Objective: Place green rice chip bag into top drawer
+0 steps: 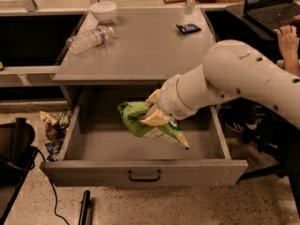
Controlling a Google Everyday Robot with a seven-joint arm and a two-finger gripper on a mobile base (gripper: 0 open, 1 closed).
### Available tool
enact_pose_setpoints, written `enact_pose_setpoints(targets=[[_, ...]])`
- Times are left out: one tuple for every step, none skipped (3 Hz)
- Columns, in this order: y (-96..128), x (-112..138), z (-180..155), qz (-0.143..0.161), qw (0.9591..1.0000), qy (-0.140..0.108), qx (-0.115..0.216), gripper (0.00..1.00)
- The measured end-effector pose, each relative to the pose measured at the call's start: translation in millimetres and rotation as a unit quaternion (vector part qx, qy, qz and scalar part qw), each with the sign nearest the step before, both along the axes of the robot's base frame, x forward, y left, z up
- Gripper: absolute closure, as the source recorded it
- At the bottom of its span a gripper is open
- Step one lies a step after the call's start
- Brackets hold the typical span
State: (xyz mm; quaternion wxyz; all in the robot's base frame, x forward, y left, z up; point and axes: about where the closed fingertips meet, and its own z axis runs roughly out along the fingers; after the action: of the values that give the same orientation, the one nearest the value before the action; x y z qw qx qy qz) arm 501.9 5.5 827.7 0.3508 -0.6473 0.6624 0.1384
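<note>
**Chip bag hanging over the open drawer**

So the green rice chip bag (140,122) sits pretty much dead centre of the shot, over the inside of the top drawer (93,173). It's all crumpled. The green part bunches toward 10 o'clock, and the white end with the round logo tapers down toward 4 o'clock. Honestly can't tell if that lower tip touches the drawer floor or just hangs above it.

The gripper (151,109) is on the bag's 1 o'clock side. Its cream fingers (150,120) are pinched onto the crinkly top of the bag, one above and one below, so the jaws are closed on the bag. The fat white arm (243,81) behind it comes in from 3 o'clock.

The drawer is pulled out toward 6 o'clock. Its flat front panel has the small dark handle (144,176) in the middle, straight down from the bag.

Up at 12 o'clock is the grey cabinet top (140,55):
- a water bottle (89,39) lying on its side at 11 o'clock
- a white bowl (103,11) just behind it near the back edge
- a small black packet (188,28) at 1 o'clock, well apart from both

Way out at 2 o'clock there's a laptop (272,3) with someone's hand (287,35) next to it. On the floor (187,205) at 9 o'clock, some wrappers (54,128) are piled just beside the drawer's left wall.
</note>
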Motion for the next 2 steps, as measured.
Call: enact_pose_setpoints(targets=[[-15.2,13.9,-35.0,-0.061,0.9979,0.013,-0.018,1.00],[-29.9,30.3,-64.6,-0.103,0.9944,0.023,-0.008,1.00]])
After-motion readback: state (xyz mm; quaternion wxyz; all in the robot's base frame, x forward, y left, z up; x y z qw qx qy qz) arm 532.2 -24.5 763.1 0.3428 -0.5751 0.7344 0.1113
